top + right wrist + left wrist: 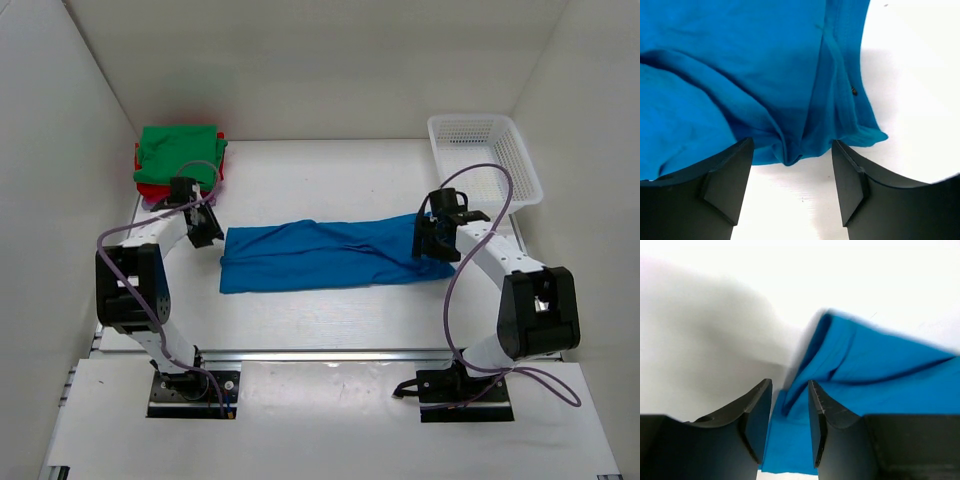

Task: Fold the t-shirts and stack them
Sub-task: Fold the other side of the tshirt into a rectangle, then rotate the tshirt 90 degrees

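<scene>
Left gripper (790, 420): fingers a narrow gap apart, nothing pinched, poised over the left end of the blue t-shirt (320, 255). Right gripper (792, 185): fingers spread wide, straddling a bunched edge at the shirt's right end, not clamped. The shirt lies folded into a long strip across the middle of the white table (330, 180), between the two arms. At the far left corner, a folded green t-shirt (180, 148) tops a red one (150, 190). A white mesh basket (520, 160) stands far right. Plain white walls (300, 60) enclose the table.
</scene>
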Robot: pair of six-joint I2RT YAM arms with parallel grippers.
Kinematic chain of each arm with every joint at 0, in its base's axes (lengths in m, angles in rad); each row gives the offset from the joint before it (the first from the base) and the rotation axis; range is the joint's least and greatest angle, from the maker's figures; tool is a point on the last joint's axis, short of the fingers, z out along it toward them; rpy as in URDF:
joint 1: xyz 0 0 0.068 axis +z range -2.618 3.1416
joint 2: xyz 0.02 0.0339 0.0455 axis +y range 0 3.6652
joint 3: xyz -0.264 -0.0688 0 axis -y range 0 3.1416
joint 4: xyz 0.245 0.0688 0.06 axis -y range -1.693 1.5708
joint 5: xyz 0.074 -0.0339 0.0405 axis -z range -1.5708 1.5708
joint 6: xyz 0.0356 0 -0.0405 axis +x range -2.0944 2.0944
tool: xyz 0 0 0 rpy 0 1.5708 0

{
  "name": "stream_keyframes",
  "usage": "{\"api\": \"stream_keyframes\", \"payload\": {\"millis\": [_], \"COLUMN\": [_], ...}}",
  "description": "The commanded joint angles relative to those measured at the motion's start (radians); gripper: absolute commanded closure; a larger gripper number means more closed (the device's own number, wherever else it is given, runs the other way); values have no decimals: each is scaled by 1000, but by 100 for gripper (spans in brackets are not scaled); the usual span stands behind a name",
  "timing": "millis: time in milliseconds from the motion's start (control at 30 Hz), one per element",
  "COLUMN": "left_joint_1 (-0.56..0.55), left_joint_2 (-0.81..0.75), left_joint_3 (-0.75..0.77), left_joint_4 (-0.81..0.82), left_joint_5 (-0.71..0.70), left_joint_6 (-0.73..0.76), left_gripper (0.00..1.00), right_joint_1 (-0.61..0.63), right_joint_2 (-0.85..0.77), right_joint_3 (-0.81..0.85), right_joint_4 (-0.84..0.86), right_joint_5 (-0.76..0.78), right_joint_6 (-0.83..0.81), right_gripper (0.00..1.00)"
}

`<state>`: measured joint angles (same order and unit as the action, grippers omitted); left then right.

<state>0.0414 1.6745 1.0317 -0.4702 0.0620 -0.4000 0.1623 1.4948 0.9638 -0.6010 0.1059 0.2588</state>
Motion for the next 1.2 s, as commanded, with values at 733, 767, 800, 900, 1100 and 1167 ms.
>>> {"api": "stream_keyframes", "payload": {"millis": [733,767,800,900,1100,1167], "left_joint_1": [-235,-241,-239,-239,-307,-359], "left_joint_2": [174,180,180,137,77,47], "left_joint_3": [175,166,151,73,-68,-120], "left_joint_4": [-48,-76,-90,-97,-153,-165], "left_joint_5": [4,-8,-16,-17,15,30], "left_joint_6": [125,122,110,80,72,58], "left_gripper": [63,65,65,65,66,66], "right_joint_1": [128,132,135,155,196,221], "right_joint_2": [168,198,215,304,482,545], "right_joint_3": [150,165,171,216,445,550], "right_joint_4": [172,167,159,132,69,32], "right_joint_5": [-8,-6,1,11,-2,12], "right_joint_6": [94,96,92,102,50,27], "right_gripper": [47,46,46,45,43,43]}}
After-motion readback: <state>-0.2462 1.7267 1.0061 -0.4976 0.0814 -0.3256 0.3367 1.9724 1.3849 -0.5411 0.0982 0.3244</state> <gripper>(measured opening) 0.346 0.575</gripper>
